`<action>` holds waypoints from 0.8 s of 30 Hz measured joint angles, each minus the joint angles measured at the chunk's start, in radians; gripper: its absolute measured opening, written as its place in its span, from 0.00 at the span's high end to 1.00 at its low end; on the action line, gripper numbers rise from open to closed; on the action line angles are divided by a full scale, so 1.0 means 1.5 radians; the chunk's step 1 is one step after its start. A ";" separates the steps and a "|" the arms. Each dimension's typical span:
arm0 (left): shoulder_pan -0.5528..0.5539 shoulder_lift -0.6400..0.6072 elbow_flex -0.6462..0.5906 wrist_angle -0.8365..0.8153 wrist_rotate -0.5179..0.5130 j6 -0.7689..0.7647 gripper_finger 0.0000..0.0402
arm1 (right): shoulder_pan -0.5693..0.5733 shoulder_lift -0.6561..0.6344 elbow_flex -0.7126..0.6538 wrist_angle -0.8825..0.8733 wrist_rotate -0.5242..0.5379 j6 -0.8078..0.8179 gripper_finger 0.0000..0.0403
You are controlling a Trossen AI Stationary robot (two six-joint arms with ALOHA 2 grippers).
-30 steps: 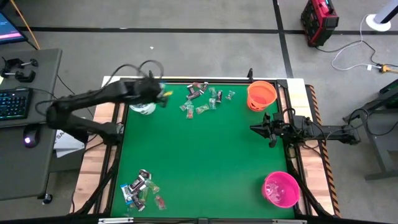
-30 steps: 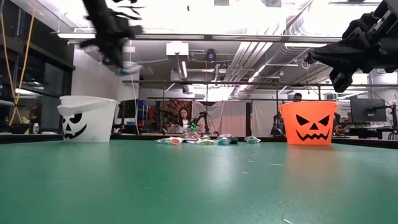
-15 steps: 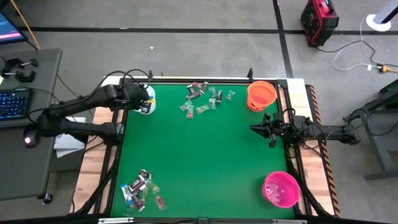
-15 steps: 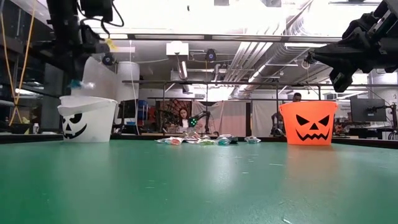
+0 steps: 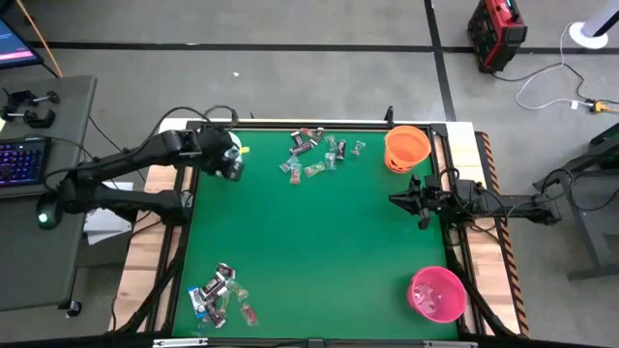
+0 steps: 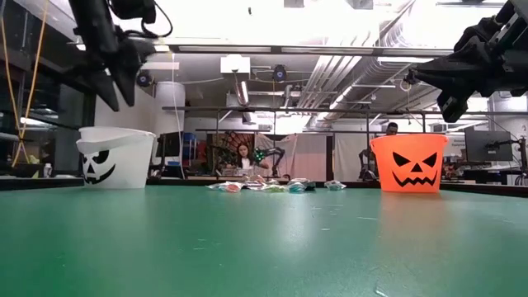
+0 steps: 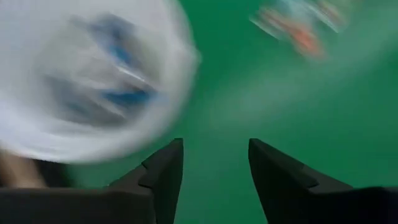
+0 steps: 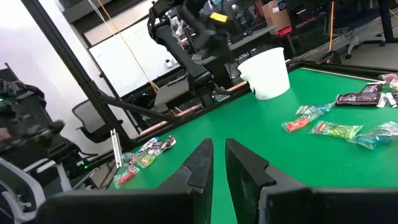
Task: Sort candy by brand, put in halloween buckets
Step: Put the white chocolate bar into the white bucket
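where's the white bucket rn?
The white bucket sits at the table's far left corner in the high view, mostly hidden under the left gripper, with the far candy pile to its right.

Far-left corner: one bucket [image 6: 115, 157], left gripper [image 5: 232, 166] above it;
Far-right corner: second bucket [image 5: 406, 148];
Near-right corner: third bucket [image 5: 436, 294];
Far edge, between buckets: candy [image 5: 317, 155];
Near-left corner: more candy [image 5: 221, 294];
Right edge: right gripper [image 5: 408, 199].
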 joint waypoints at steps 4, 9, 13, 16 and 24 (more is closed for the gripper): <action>-0.130 -0.007 0.000 -0.002 0.064 -0.071 0.56 | 0.000 0.000 0.000 0.000 0.000 0.000 0.91; -0.365 0.005 0.000 -0.002 0.074 -0.220 0.57 | 0.000 0.000 0.000 0.000 0.000 0.000 0.91; -0.542 0.054 0.000 -0.007 0.122 -0.408 0.57 | 0.000 0.000 0.000 0.000 0.000 0.000 0.91; -0.642 0.116 0.000 -0.006 0.221 -0.561 0.57 | 0.000 0.000 0.000 0.000 0.000 0.000 0.91; -0.804 0.284 0.000 0.054 0.399 -0.665 0.57 | 0.000 0.000 0.000 0.000 0.000 0.000 0.91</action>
